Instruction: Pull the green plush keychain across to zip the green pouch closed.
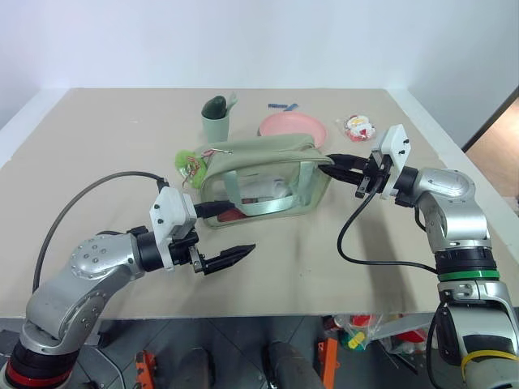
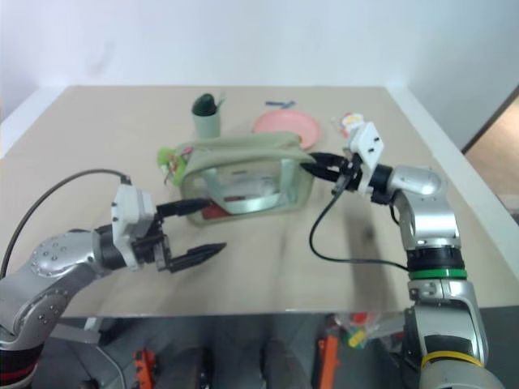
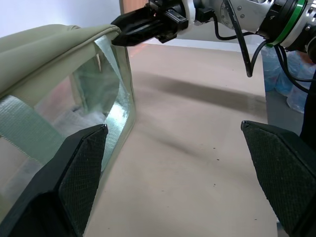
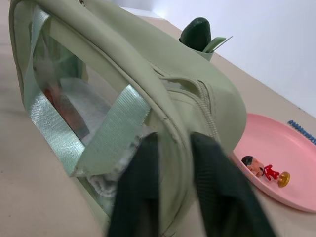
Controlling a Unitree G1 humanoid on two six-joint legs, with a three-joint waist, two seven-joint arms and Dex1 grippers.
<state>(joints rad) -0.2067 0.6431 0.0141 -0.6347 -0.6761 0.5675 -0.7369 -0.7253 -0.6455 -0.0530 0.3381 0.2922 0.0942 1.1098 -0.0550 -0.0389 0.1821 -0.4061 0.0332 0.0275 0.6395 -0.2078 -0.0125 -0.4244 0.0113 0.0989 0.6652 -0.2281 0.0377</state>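
The green pouch [image 1: 263, 154] stands in the middle of the table, with clear side panels and a strap across its front. The green plush keychain [image 1: 192, 164] hangs at its left end. My right gripper [image 1: 332, 164] is shut on the fabric at the pouch's right top corner; in the right wrist view its fingers [image 4: 136, 202] pinch that end beside the zipper. My left gripper [image 1: 237, 227] is open in front of the pouch's left part, with nothing between its fingers [image 3: 69, 182]; the upper finger is close to the clear panel.
Behind the pouch stand a sage-green cup [image 1: 216, 121] and a pink plate [image 1: 292, 127] that carries a tiny figure [image 4: 264, 170]. A red-and-white toy [image 1: 358, 126] lies at the back right, with a small blue item [image 1: 282, 105] farther back. Table edges run close at the front and right.
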